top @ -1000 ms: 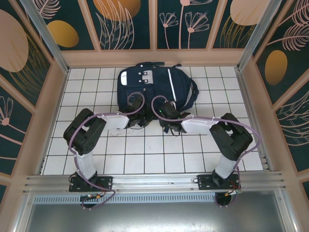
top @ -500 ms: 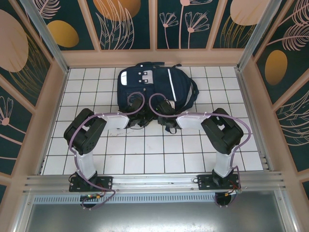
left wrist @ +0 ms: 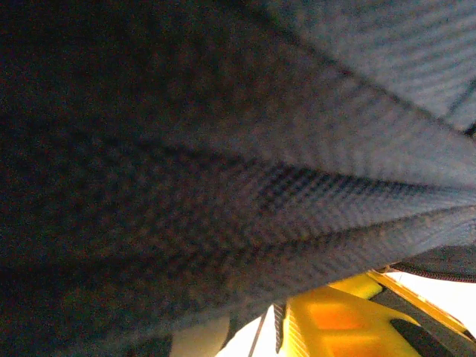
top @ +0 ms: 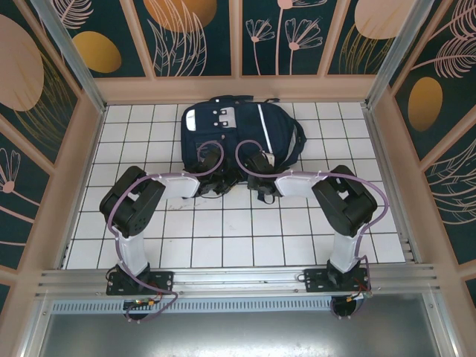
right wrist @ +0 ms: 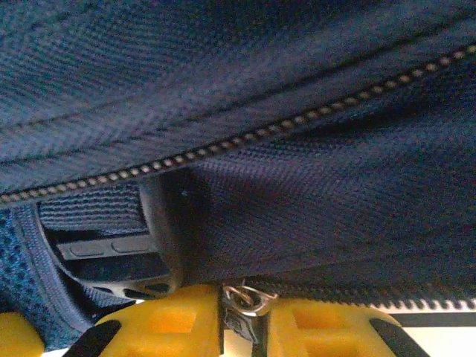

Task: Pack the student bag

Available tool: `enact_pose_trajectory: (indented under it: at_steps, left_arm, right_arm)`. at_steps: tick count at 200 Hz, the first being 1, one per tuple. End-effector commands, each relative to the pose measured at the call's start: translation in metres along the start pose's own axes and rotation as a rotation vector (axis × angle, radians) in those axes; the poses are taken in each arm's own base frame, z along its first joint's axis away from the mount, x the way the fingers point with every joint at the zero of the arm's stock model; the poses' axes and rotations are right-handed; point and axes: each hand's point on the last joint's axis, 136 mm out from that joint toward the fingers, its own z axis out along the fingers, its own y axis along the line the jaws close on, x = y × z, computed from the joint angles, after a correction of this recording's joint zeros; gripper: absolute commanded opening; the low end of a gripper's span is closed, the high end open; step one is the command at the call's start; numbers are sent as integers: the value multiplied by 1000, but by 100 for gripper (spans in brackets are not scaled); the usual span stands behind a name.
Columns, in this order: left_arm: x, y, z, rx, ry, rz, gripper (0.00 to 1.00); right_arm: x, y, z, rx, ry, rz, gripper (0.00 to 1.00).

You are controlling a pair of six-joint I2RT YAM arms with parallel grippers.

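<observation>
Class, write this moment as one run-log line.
student bag: flat on table | right gripper: shut on zip pull | left gripper: at bag's near edge, grip unclear

Student bag (top: 239,132) lies far-centre on the table (top: 223,239).

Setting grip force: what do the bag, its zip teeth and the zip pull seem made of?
Student bag: matte woven fabric, probably nylon; coarse weave shows. Zip teeth: small pale beads, plastic or metal, unclear. Zip pull: likely metal; silvery glint.
</observation>
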Motion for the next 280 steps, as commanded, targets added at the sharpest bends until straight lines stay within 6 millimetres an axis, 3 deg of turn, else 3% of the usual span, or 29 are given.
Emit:
enact_pose_trajectory:
  at_steps: [1,21,30,66,96,202,210,245,263,280]
  left_arm:
    - [-7,13,3,-45,-19,3,31]
    - [-12,16,1,-53,-34,-2,28]
    - [-15,18,0,-59,-41,-3,27]
    - [-18,23,-1,-72,-47,-5,23]
    - [-24,33,-6,-110,-69,-13,0]
    - [-81,126,-72,-296,-237,-134,0]
    - [-90,124,-83,-281,-264,-134,0]
    - [-125,153,-113,-344,-331,-154,0]
    - [-142,159,-125,-347,-346,-163,0]
    - [-148,146,-129,-307,-333,-138,0]
  right_arm:
    - [-11,-23,-10,77,-43,21,15]
    - [-10,-33,-18,96,-48,23,9]
    - [-12,-37,-22,99,-58,26,0]
    - [-14,-48,-28,100,-61,20,0]
    - [-17,-56,-33,111,-63,30,0]
    - [-10,-85,-52,167,-57,40,0]
    - [-9,-86,-53,168,-56,37,0]
    - [-11,-87,-57,172,-61,32,0]
    - [-11,-82,-57,148,-55,25,0]
    - [-11,-69,-58,86,-44,14,0]
